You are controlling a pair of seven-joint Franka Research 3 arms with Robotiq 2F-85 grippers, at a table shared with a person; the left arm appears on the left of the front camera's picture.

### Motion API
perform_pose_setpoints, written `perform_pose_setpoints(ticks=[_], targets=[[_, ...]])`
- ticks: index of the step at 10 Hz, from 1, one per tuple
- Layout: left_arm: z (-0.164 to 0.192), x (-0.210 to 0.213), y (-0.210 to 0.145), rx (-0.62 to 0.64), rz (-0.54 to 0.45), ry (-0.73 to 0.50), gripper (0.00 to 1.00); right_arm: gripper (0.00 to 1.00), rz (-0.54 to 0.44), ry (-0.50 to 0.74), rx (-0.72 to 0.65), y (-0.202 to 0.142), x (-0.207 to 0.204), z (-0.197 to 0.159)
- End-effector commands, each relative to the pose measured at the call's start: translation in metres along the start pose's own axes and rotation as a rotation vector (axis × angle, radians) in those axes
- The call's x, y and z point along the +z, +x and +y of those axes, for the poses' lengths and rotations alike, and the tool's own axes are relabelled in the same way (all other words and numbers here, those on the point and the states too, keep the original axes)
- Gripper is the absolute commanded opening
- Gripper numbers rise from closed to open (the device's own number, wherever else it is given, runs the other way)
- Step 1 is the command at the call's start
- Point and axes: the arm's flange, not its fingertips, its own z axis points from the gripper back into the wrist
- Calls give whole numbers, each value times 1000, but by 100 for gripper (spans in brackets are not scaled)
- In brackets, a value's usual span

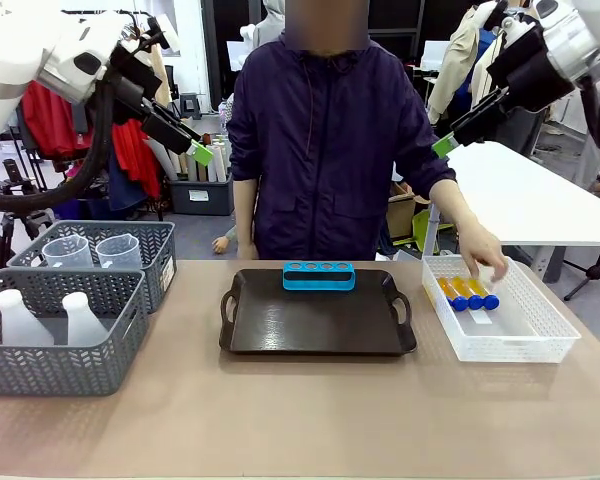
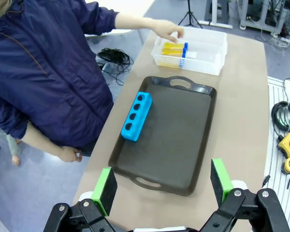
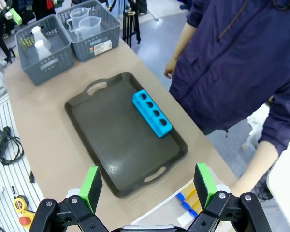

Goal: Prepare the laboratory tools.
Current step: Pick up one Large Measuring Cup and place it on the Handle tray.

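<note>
A small blue four-hole rack [image 1: 319, 275] lies on the far edge of a dark tray [image 1: 317, 335] at mid-table. Amber tubes with blue caps [image 1: 468, 293] lie in a white mesh basket [image 1: 540, 335] on the right, and the person's hand [image 1: 483, 255] hovers just above them. Two clear handled beakers [image 1: 92, 250] and two white flasks [image 1: 40, 318] stand in grey baskets on the left. My left gripper [image 1: 202, 150] and right gripper [image 1: 445, 145] hang high above the table. Both are open and hold nothing. The left wrist view shows the rack [image 2: 136, 116], the tubes [image 2: 175, 49] and the left gripper [image 2: 163, 186]. The right wrist view shows the rack [image 3: 152, 113] and the right gripper [image 3: 147, 186].
The two grey woven baskets [image 1: 130, 300] stand at the table's left edge. The person stands at the far side, behind the tray. Bare tabletop runs along the near edge in front of the tray.
</note>
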Motion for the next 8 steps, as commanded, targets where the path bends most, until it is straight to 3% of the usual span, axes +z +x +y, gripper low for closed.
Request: perform_pose_setpoints(ticks=[1,3,5,8], targets=[[1,1,0,1,-1,3,100,100,9,-4,4,-1,1,-1],[0,0,0,0,0,0,100,100,9,-4,4,-1,1,-1],[-12,6,-24,116,149,-7,100,100,9,-4,4,-1,1,-1],[-18,16,-70,219,326,88,100,100,9,-4,4,-1,1,-1]])
